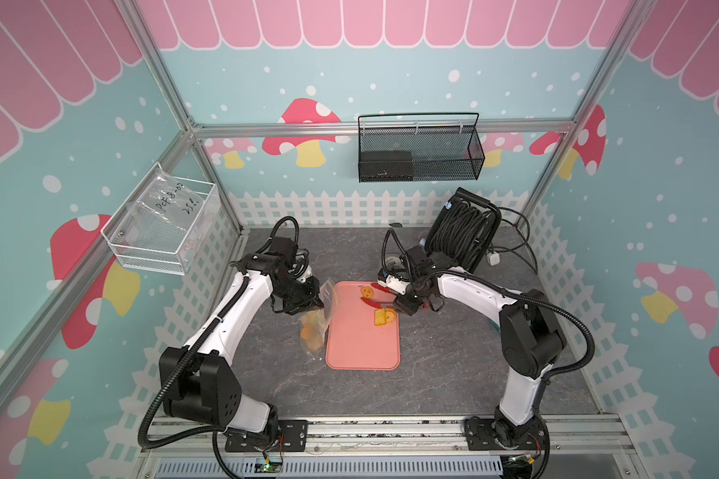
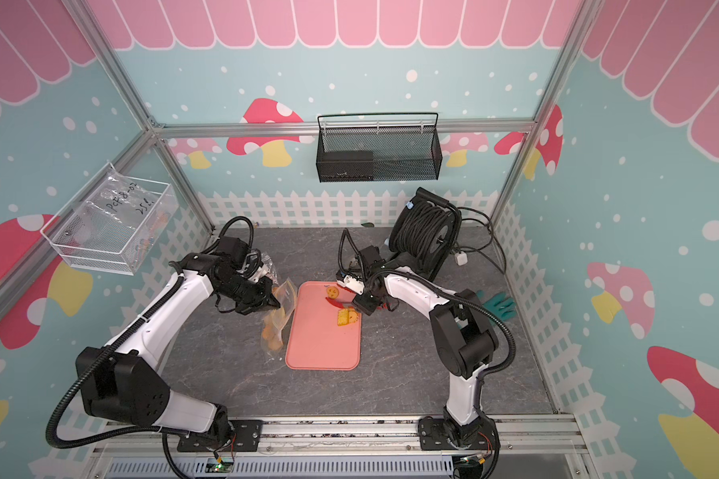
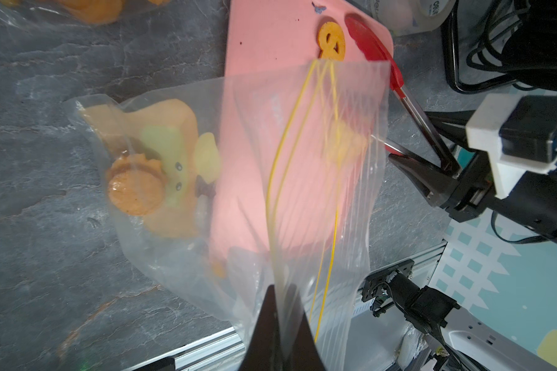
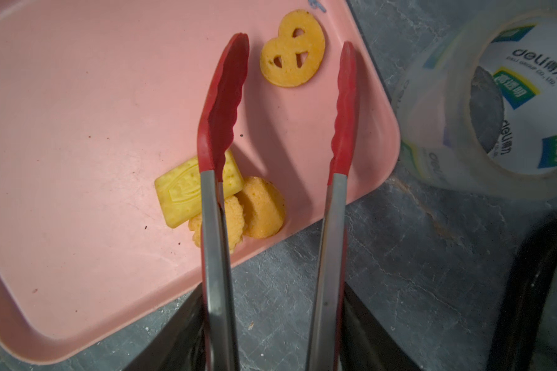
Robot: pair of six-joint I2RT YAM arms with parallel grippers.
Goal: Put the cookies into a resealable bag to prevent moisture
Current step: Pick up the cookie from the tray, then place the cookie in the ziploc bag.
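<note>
Left pincer (image 1: 319,302) is seen in both top views clamped on the upper edge of the resealable bag (image 1: 328,296). The bag is held up just beside the tray (image 1: 362,348), apparently so that its mouth faces the cookies (image 1: 384,317). The right pincer (image 1: 403,306) is closed around the handles of the tongs (image 1: 369,303), which are reached over the tray's far end. Black handwriting on a clear bag (image 1: 171,207) in the wall basket (image 1: 150,259) is read roughly as "PeF8-02".

From the left wrist, the yellow zip strip (image 3: 280,167) is seen bowed apart, so the mouth is judged to be kept open for loading. Pale print on the bag cannot be read. The orange pieces (image 3: 135,189) behind the plastic lie inside this bag.

From the right wrist, the tong tips are seen spread wide and empty. A pretzel-shaped cookie (image 4: 291,48) lies between them, and three more are heaped under one arm. "deli" and "DELI GROUP CO., LTD." are printed on the tape roll (image 4: 495,96) on the bench (image 4: 431,273).
</note>
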